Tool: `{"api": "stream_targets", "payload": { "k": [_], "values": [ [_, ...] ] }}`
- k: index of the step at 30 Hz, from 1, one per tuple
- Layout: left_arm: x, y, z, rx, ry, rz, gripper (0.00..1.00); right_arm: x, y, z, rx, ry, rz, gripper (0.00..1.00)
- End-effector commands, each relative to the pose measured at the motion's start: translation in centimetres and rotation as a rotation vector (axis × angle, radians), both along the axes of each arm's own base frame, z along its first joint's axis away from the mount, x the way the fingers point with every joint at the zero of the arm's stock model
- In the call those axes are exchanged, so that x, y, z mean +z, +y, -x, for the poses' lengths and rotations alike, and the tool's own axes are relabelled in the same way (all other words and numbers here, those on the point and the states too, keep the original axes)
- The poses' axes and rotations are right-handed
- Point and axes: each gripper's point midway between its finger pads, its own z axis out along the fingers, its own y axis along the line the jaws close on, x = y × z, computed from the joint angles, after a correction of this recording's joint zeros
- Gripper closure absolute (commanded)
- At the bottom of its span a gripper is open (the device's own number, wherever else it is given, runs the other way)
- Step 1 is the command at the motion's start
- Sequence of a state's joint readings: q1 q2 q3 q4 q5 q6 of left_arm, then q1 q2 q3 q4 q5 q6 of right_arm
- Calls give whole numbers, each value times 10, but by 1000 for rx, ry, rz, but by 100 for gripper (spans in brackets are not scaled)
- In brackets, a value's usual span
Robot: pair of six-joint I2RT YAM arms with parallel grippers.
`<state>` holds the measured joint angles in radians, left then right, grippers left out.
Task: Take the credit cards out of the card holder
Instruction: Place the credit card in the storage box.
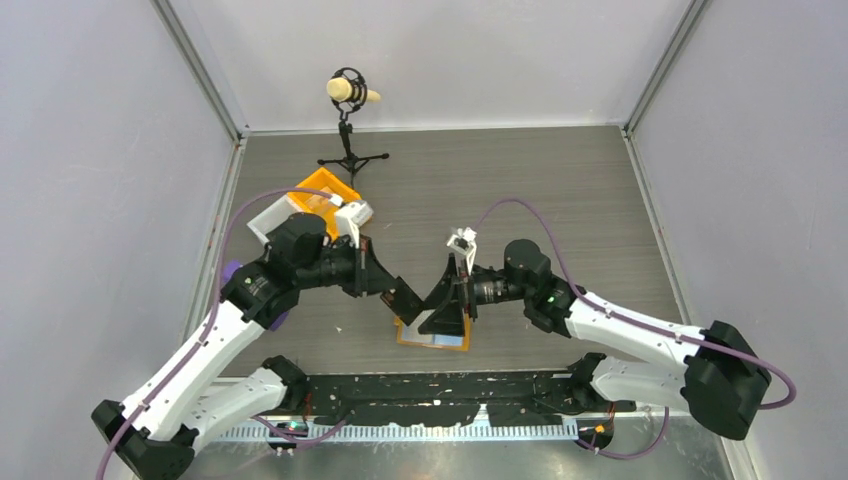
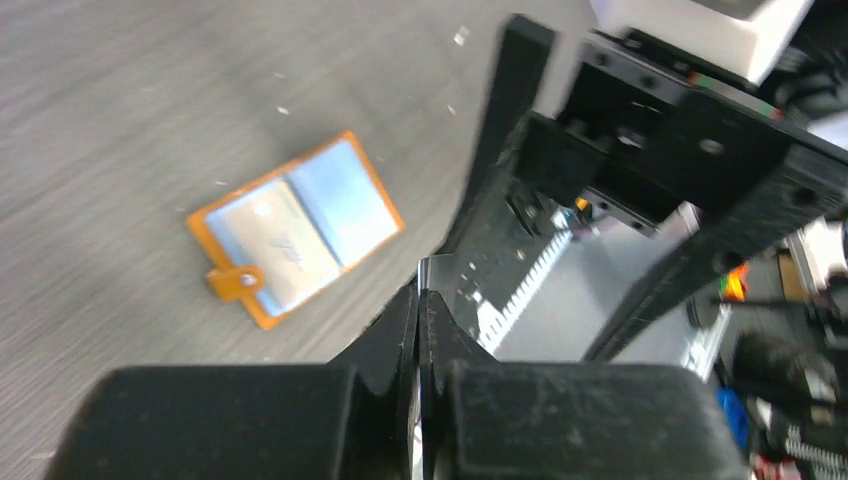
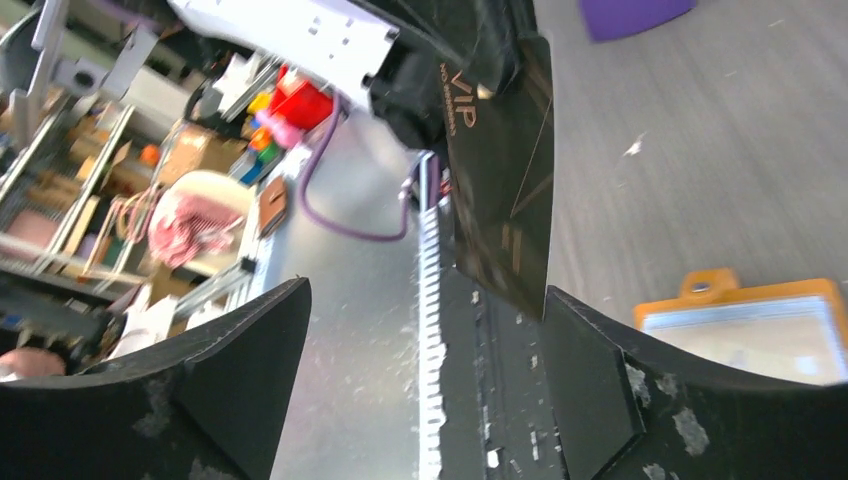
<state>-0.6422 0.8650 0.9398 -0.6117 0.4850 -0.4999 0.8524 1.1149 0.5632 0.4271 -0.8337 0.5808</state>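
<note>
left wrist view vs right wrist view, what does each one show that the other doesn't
Only the left wrist view shows the whole open card holder with its snap tab, and the left gripper pinched shut. Only the right wrist view shows the dark face of the credit card, lettered VIP, ahead of the open right gripper. Both show the grey table and at least a corner of the holder.

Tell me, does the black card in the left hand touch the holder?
Apart. The left wrist view shows the holder lying on the table, clear of the shut left hand that pinches the card.
</note>
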Motion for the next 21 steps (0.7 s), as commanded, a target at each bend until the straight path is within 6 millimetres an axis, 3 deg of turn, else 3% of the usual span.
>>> {"api": "stream_targets", "payload": {
  "k": [1, 4, 8, 12, 21],
  "values": [
    [10, 36, -54, 326, -73, -6, 100, 7, -7, -26, -172, -64, 17, 7],
    [10, 66, -85, 532, -96, -5, 100, 4, -13, -37, -248, -96, 62, 2],
    [11, 100, -115, 747, -100, 15, 100, 5, -21, -40, -290, -132, 73, 5],
    [3, 148, -141, 1032, -109, 38, 100, 7, -24, -47, -341, -118, 84, 5],
    [-13, 233, -174, 1449, -85, 97, 100, -2, -26, -60, -388, -79, 136, 5]
  ]
}}
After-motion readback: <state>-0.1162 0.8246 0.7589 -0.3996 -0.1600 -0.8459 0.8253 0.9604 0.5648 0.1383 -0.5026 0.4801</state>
